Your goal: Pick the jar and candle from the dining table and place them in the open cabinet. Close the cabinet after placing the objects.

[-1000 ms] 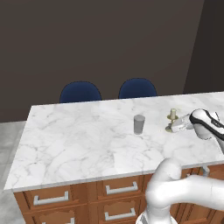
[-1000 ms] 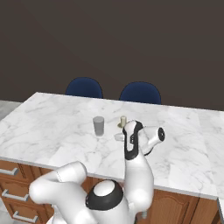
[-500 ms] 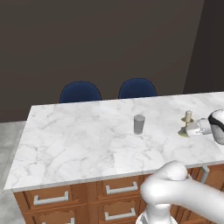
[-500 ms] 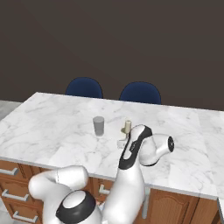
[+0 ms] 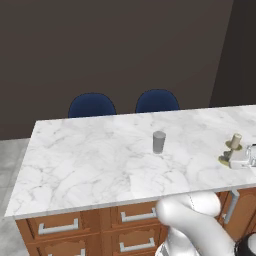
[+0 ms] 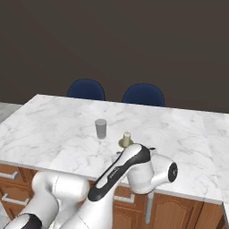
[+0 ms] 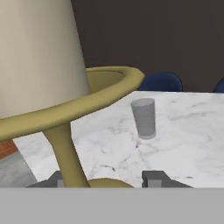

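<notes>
- Right now, gripper (image 7: pixel 105 179) low at candle (image 7: pixel 39 57) base, finger tips (image 7: pixel 155 178) either side of brass stem, part-spread; cannot tell whether clamped or touching.
- Candle upright near right end of dining table (image 5: pixel 90 160), wrist just beside.
- Jar (image 5: pixel 159 142) upright mid-table, well apart.
- Two blue chairs (image 6: pixel 86 89) behind far edge.

Dark matte brown wall (image 5: pixel 125 45), two round-backed navy blue chairs (image 5: pixel 92 106) at twelve o'clock, pale grey floor (image 5: pixel 10 155) at nine o'clock

candle (image 5: pixel 234 145) carried further right w/ arm, fingers (image 7: pixel 153 177) narrowed slightly
</notes>
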Motion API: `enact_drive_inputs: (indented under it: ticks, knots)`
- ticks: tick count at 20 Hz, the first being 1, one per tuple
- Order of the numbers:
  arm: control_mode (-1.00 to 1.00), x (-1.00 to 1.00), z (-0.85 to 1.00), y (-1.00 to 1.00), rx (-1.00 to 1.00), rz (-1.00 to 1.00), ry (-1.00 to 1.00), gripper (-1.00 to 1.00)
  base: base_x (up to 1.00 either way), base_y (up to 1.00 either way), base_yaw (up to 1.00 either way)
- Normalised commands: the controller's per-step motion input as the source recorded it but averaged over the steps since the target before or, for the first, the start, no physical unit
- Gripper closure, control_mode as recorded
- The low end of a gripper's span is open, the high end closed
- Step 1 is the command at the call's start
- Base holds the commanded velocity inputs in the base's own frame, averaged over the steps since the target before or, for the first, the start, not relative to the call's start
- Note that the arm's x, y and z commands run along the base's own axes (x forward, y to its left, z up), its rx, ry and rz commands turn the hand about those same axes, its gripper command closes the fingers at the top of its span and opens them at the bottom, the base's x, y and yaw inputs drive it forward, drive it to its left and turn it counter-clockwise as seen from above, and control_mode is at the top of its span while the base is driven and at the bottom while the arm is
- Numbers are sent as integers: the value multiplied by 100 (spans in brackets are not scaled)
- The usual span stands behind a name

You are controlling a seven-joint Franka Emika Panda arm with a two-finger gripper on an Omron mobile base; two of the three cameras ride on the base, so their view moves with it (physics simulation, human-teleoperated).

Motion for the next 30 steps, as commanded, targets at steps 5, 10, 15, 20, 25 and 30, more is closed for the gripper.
enact_drive_inputs:
  ticks: [5, 10, 15, 20, 25, 30]
  knots:
    - [-100, -99, 47, 28, -3, -15, -5, 100, 0, 0, 0]
    - [-100, -92, 36, 36, -5, -16, 0, 100, 0, 0, 0]
    - [-100, -69, 36, 39, -4, -15, -1, 100, 0, 0, 0]
    - [-100, -34, 54, 30, -5, -8, 0, 100, 0, 0, 0]
    - [-100, -6, 50, 30, -7, -2, 1, 100, 0, 0, 0]
    - [-100, 0, 10, 23, -5, 0, 0, 100, 0, 0, 0]
